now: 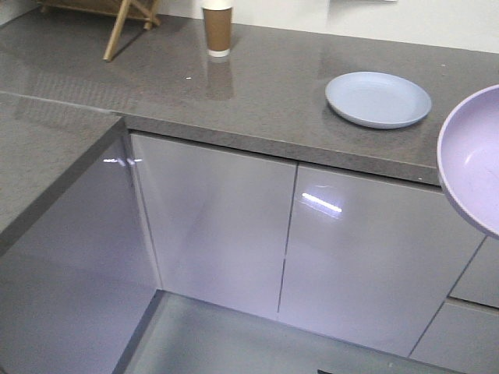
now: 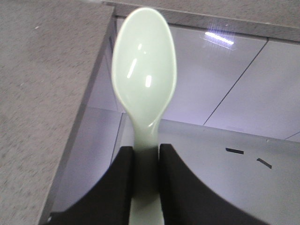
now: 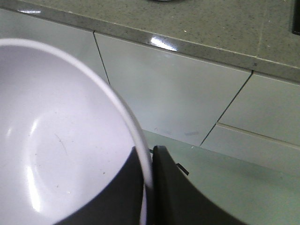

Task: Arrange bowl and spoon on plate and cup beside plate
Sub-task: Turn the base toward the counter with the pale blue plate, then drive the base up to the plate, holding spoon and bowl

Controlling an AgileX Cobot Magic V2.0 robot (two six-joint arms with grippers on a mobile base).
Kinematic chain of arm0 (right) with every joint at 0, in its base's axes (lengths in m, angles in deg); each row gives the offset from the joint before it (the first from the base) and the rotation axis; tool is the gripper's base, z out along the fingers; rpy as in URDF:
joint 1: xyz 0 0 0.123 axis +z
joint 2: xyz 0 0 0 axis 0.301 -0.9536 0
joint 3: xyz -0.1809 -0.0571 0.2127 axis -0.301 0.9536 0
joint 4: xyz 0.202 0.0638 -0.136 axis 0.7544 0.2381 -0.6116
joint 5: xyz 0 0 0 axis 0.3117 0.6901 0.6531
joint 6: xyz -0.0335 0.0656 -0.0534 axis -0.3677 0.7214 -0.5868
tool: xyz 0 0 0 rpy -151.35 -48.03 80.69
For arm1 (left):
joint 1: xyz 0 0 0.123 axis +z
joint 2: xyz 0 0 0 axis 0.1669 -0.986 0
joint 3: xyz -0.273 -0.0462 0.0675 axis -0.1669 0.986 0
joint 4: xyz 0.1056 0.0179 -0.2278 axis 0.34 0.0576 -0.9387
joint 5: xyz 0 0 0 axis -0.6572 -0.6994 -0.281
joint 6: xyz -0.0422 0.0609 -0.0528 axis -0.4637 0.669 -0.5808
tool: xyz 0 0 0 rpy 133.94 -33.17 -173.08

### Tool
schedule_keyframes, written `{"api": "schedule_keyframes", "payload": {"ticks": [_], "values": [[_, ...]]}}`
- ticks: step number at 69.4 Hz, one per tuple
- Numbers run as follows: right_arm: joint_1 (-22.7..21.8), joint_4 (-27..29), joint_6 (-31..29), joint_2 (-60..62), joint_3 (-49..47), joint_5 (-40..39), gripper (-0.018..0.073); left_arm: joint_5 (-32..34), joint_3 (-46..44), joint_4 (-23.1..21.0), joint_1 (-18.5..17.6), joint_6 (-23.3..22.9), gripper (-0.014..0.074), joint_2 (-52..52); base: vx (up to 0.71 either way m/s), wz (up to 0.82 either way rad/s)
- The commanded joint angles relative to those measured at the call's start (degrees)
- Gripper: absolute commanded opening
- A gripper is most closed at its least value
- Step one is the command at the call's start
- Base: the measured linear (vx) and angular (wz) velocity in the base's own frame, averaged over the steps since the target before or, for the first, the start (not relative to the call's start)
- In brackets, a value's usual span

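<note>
Two pinches: left gripper (image 2: 146, 151) clamps the spoon (image 2: 145, 70) handle, right gripper (image 3: 147, 152) the bowl (image 3: 61, 140) rim; cup (image 1: 217, 29) print, if any, unreadable.

Grey speckled countertop (image 1: 257, 86), glossy pale cabinet doors (image 1: 218, 226), wooden stand legs (image 1: 118, 31)

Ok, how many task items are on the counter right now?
2: the plate near the front edge, and the cup at the back left. The bowl and spoon are gripped.

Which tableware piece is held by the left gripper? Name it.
The mint-green spoon, pinched by its handle in the left gripper; the right gripper clamps the lavender bowl, while plate and cup sit on the counter.
</note>
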Motion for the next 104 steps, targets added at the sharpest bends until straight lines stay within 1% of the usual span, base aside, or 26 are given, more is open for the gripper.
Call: {"api": "schedule_keyframes", "payload": {"ticks": [1, 49, 104], "values": [[-0.27, -0.18, -0.43, 0.42, -1.61, -3.27, -0.0003, 3.11, -1.59, 0.10, -0.32, 0.01, -0.0006, 1.36, 0.08, -0.30], [-0.27, -0.18, -0.43, 0.42, -1.61, -3.27, -0.0003, 3.11, -1.59, 0.10, -0.32, 0.01, -0.0006, 1.36, 0.12, -0.23], [-0.27, -0.18, -0.43, 0.42, -1.61, -3.27, -0.0003, 3.11, -1.59, 0.10, -0.32, 0.01, -0.0006, 1.36, 0.19, -0.07]]}}
